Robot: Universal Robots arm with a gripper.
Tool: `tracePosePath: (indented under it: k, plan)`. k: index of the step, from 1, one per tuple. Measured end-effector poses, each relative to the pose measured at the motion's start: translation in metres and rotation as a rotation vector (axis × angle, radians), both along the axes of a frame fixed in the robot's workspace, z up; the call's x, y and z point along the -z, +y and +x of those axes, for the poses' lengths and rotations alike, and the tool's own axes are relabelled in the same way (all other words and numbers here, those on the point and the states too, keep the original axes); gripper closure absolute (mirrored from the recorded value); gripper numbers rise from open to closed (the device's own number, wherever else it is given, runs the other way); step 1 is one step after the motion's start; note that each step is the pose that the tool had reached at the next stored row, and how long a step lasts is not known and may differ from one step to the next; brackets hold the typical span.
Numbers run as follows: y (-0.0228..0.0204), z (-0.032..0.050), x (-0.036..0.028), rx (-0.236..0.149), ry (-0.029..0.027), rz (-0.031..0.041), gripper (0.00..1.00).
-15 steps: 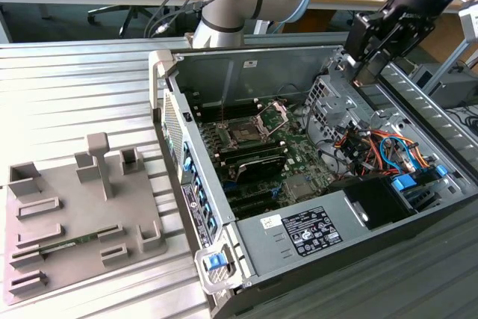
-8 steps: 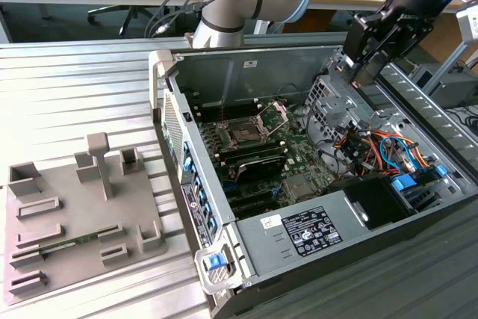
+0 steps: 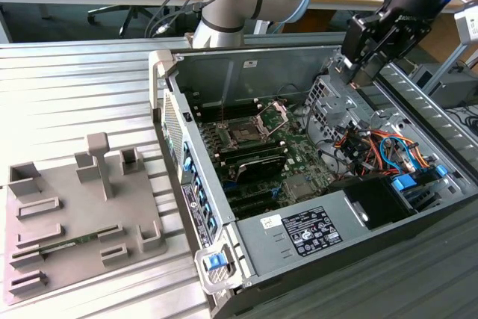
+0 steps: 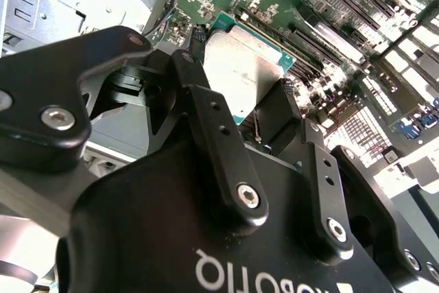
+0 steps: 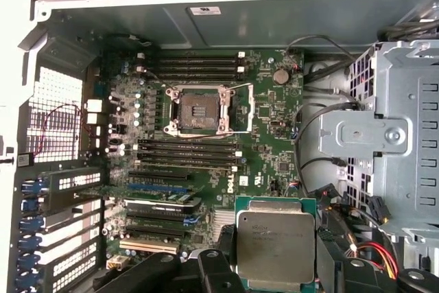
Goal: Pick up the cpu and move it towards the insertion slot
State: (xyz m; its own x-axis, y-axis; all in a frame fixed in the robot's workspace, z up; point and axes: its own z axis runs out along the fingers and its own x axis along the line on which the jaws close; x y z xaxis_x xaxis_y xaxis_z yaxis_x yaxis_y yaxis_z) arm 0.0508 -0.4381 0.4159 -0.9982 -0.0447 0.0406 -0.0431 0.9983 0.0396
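Exterior view: gripper point(image 3: 357, 74) raised over the open computer case point(image 3: 246, 54), above the drive cage side toward the exterior view's right; insertion slot point(image 3: 246, 134) lies on the motherboard point(image 3: 299, 162), lower and toward the exterior view's left of the gripper, well apart from it, bracket hinged open. Grey fixture tray point(image 3: 67, 214) outside the case, on the exterior view's left.

Second wrist view: cpu point(image 4: 243, 70) pinched by its opposite edges between the two black fingers point(image 4: 206, 111), silvery top facing the camera, green rim visible. Chip square, so no long axis; its flat face appears roughly parallel to the board beyond.

First wrist view: cpu point(image 5: 276, 247) held flat in the fingertips, edges roughly square to the board's edges. Insertion slot point(image 5: 200, 109) empty, silver frame around a dark centre, lying diagonally across the board from the chip, with the memory slots point(image 5: 185, 152) between. Judgement: chip lifted, travel to socket mostly outstanding
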Motion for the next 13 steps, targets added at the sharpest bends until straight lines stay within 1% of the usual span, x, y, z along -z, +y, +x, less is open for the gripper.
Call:
tracePosePath:
  k: [13]
  plan:
    - [0.0, -0.0056, 0.0032, 0.0, 0.0, 0.0, 0.45]
